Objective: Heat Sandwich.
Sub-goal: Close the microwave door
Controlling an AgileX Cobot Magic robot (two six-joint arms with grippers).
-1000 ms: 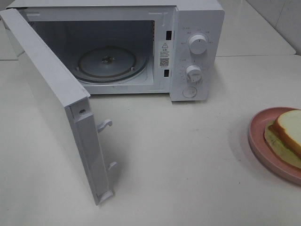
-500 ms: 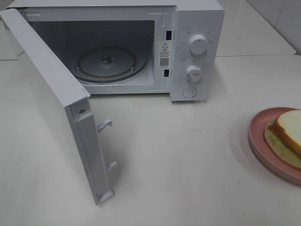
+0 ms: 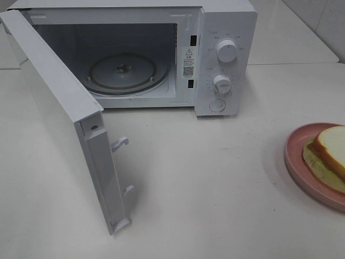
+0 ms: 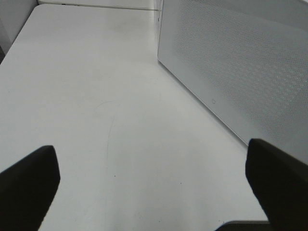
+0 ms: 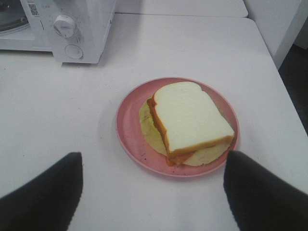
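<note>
The microwave door (image 3: 64,124) stands swung wide at about nine o'clock on the bench (image 3: 215,178), its free edge reaching toward six o'clock. The microwave (image 3: 161,54) sits at twelve o'clock with its cavity open and the glass turntable (image 3: 123,73) bare.

Risks, as I judge them: the door juts well out over the bench, so an arm sweeping past could knock it part-shut and narrow the opening. The plate (image 3: 296,162) lies at about four o'clock, cut by the edge of the high view and well apart from the cavity, so it faces a long carry. A pinch on the thin rim could let it tilt, and the sandwich (image 3: 329,154), whose top slice sits askew on the filling, might slide off. A plate entering too low could also catch the cavity's front sill.

The left gripper (image 4: 149,192) has its jaws spread about as wide as they go, holding nothing, over bare bench just beside the door's perforated panel (image 4: 240,72). The right gripper (image 5: 153,192) has its jaws well apart too, holding and touching nothing. They hover short of the plate (image 5: 130,125), with the sandwich (image 5: 190,120) lying on it between the two fingers' lines.
</note>
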